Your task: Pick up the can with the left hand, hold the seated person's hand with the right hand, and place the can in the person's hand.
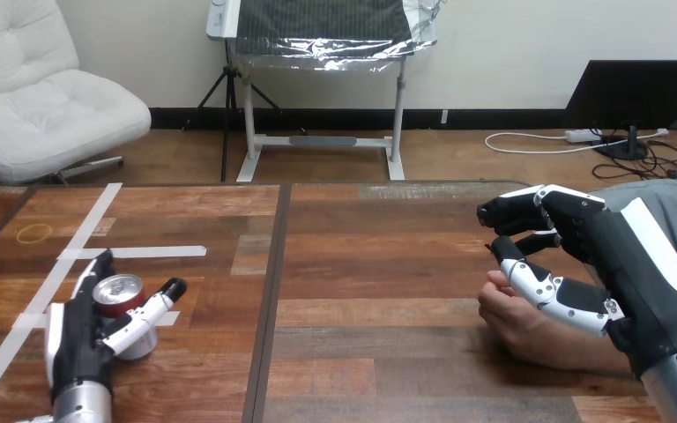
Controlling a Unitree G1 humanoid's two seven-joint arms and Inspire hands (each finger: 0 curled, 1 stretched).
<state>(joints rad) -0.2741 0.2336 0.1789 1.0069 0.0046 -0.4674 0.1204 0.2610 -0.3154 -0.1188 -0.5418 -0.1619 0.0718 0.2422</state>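
- Leftward, the can (pixel 120 293) is standing near the left edge of the table (pixel 388 264) beside tape strips (pixel 132 253), with bare boards stretching to its right
- It is showing a silver top and a red side, sitting upright, long axis vertical
- The left hand (pixel 78 339) is curling round it
- The right hand (pixel 604 256) is lying over the person's hand (pixel 504 313); whether it is gripping cannot be told

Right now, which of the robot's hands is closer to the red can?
Left. The left hand has fingers and thumb round the red can; the right hand is across the table, over the person's hand.
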